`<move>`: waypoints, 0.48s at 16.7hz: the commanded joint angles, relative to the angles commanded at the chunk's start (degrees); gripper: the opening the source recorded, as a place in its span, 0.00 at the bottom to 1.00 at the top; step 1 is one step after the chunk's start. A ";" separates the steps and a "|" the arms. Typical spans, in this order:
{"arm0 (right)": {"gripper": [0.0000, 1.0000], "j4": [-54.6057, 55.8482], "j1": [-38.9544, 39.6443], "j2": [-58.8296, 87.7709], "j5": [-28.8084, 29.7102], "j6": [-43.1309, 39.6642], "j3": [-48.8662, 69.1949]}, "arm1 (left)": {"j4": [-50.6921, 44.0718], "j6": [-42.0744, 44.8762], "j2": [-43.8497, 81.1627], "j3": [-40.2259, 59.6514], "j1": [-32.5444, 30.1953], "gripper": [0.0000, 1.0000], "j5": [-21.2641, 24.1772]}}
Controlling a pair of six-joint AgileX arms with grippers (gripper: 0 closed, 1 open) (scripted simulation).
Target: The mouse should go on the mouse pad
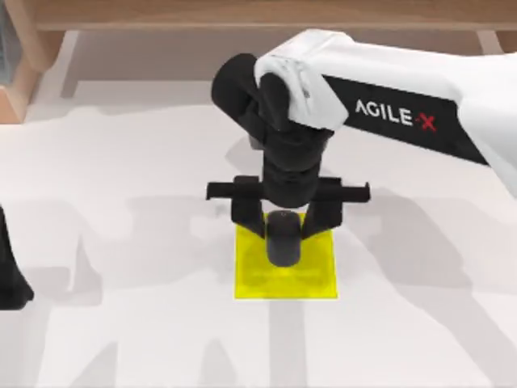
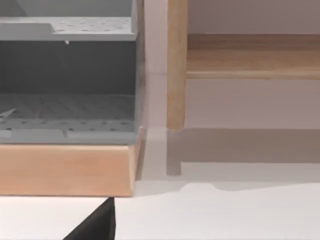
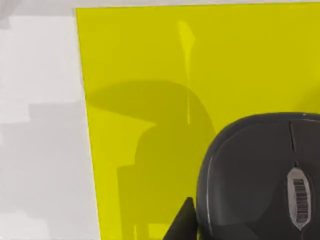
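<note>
left arm [image 1: 10, 275] is parked way off at the table's left edge, can't tell what its fingers are doing. moving right, the mouse pad [image 1: 317, 275] is a thin flat bright yellow square near the middle of the white table [image 1: 121, 339]. the mouse [image 1: 283, 238], glossy black and rounded, sits over the pad's far half, long axis running front to back, straight under the right gripper [image 1: 284, 230], whose fingers sit on either side and look to be pinching it. in the right wrist view the mouse [image 3: 265, 175] hangs over yellow [image 3: 150, 75] with a shadow underneath, so i'd guess it's just above or barely touching. right arm's obviously the closer one, next move looks like letting go.
</note>
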 joint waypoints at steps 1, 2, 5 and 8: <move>0.00 0.38 -0.03 0.33 0.41 -0.01 -0.34 | 0.00 0.00 0.00 0.00 0.00 1.00 0.00; 0.00 0.48 -0.04 0.50 0.52 -0.01 -0.52 | 0.00 0.00 0.00 0.00 0.00 1.00 0.00; 0.00 0.48 -0.04 0.50 0.52 -0.01 -0.52 | 0.00 0.00 0.00 0.00 0.00 1.00 0.00; 0.23 0.48 -0.04 0.50 0.52 -0.01 -0.52 | 0.00 0.00 0.00 0.00 0.00 1.00 0.00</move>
